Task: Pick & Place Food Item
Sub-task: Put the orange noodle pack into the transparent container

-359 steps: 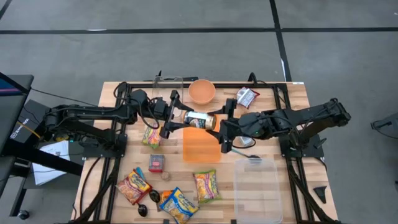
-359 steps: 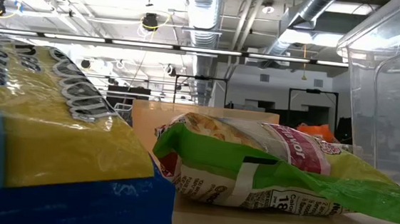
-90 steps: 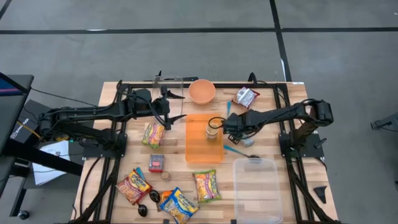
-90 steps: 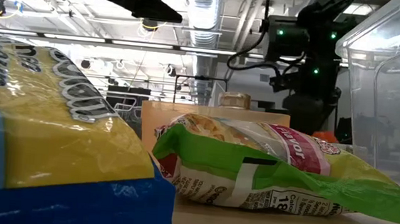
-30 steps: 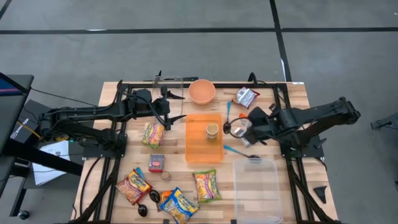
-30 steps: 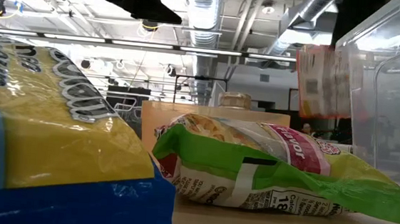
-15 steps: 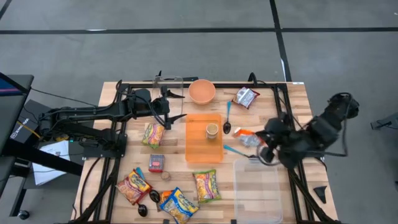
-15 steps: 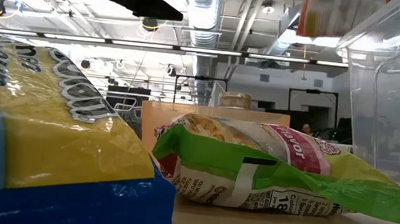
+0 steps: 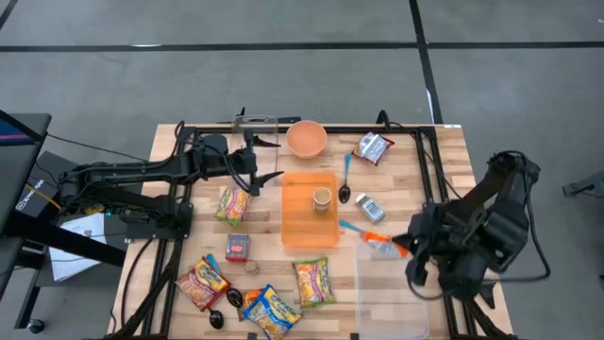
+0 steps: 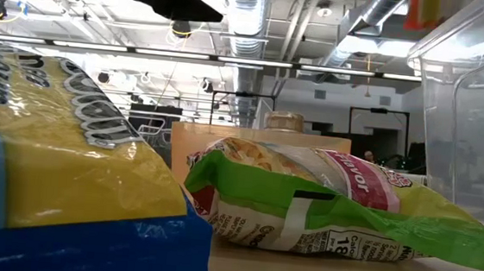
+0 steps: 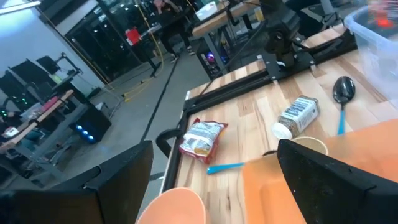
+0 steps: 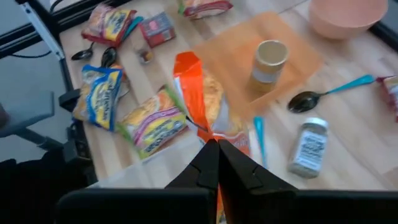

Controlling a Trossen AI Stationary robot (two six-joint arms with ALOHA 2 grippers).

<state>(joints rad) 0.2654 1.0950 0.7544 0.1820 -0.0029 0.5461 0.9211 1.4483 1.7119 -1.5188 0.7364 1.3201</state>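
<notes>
Green packet [image 10: 340, 208]: "18" legible near lower edge; other lettering only partly readable.

This is a robotics lab or industrial workshop. A wooden table [image 9: 444, 151] edged by a black metal frame [image 9: 179, 179] stands on a bare grey concrete floor [image 9: 283, 76] crossed by dark lines. Across the table, the low view shows an open hall with exposed silver ducts [image 10: 261, 7], pipes and hanging lamps [image 10: 181, 27] under the ceiling. The left wrist view shows further workbenches [image 11: 211, 18], dark monitors [image 11: 25, 74], cables and equipment glowing with small blue lights [image 11: 84, 129].
</notes>
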